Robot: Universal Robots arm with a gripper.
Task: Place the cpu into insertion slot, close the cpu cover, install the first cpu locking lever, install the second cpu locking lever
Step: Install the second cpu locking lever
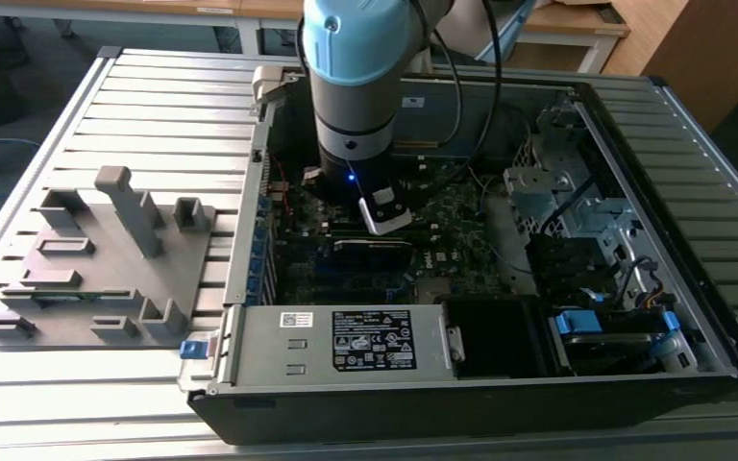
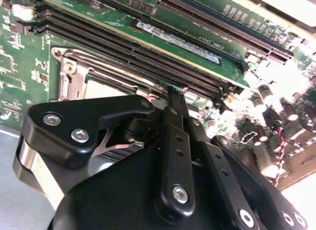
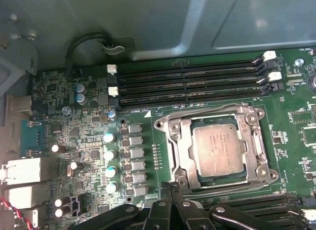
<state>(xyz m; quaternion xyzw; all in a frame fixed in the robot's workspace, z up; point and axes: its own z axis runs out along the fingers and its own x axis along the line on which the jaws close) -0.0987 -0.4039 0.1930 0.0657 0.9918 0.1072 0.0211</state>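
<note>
Slatted grey table carries an open computer case lying on its side, motherboard facing up. Arm reaches down into the case. Gripper hovers just beside the insertion slot, fingers pressed together, pinching nothing. Cpu lies flat and square in the slot. Cpu cover frames the chip, folded down.

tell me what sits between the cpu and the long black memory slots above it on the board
In the first wrist view, the silvery frame of the cpu cover runs between the cpu and the memory slots, then a strip of bare green board.
</note>
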